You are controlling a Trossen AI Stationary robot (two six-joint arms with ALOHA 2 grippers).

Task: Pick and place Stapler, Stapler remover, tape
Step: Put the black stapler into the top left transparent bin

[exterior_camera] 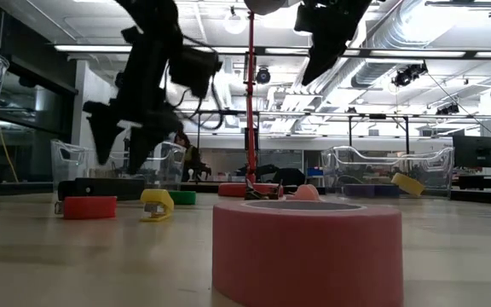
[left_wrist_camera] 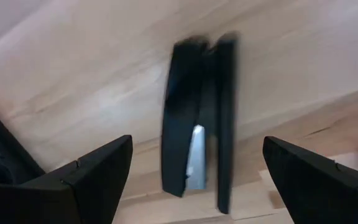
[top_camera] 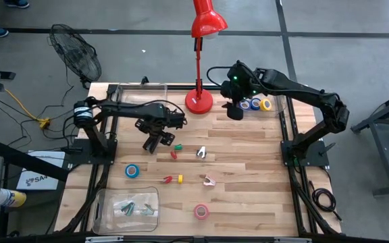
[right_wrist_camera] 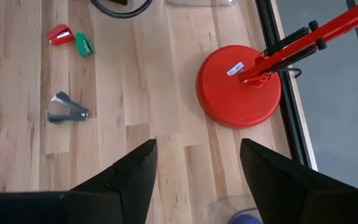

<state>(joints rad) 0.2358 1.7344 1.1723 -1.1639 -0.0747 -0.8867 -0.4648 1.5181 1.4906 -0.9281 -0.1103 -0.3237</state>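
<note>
The black stapler [left_wrist_camera: 194, 124] lies flat on the wooden table. My left gripper [left_wrist_camera: 197, 142] hangs open just above it, pointing down, a finger on either side and apart from it. In the low view the stapler [exterior_camera: 101, 188] sits below that gripper [exterior_camera: 119, 158]; in the high view the gripper [top_camera: 159, 142] covers only part of it. A grey staple remover [top_camera: 201, 152] and several coloured ones lie mid-table. A blue tape roll [top_camera: 132, 171] and a pink one [top_camera: 201, 211] lie flat nearer the front. My right gripper [top_camera: 235, 111] waits open, high up beside the lamp base.
A red lamp stands on its round base [top_camera: 198, 102] at the far edge. A clear bin [top_camera: 275, 102] at the far right holds blue and yellow tape rolls. Another clear bin [top_camera: 100, 212] with small items sits at the near left. A second clear bin [top_camera: 155, 89] stands at the far left.
</note>
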